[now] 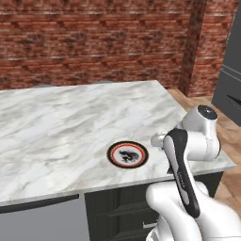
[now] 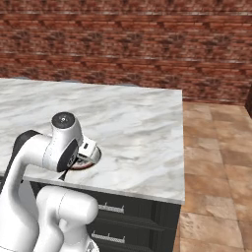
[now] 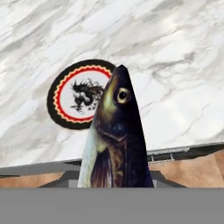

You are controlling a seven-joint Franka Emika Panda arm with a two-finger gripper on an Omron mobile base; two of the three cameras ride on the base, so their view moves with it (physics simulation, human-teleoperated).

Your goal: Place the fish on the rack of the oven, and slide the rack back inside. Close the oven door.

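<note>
The fish (image 3: 117, 131) hangs close in the hand view, dark with a pale belly and a yellow eye, its head pointing away from the camera. It sits between my fingers, which show on either side of it, so my gripper (image 2: 90, 149) is shut on the fish. The gripper hovers just above the marble counter's front edge (image 1: 141, 179), beside the round red-rimmed black plate (image 1: 127, 154) (image 3: 78, 94). My own arm covers the fish in both base views. The oven, its rack and the oven door are out of view.
The marble counter (image 2: 138, 128) runs back to a brick wall (image 1: 94, 42). Dark drawers (image 2: 129, 215) sit under its front edge. Brown tiled floor (image 2: 216, 162) lies to the right, and a dark grey appliance (image 1: 230, 89) stands at the far right.
</note>
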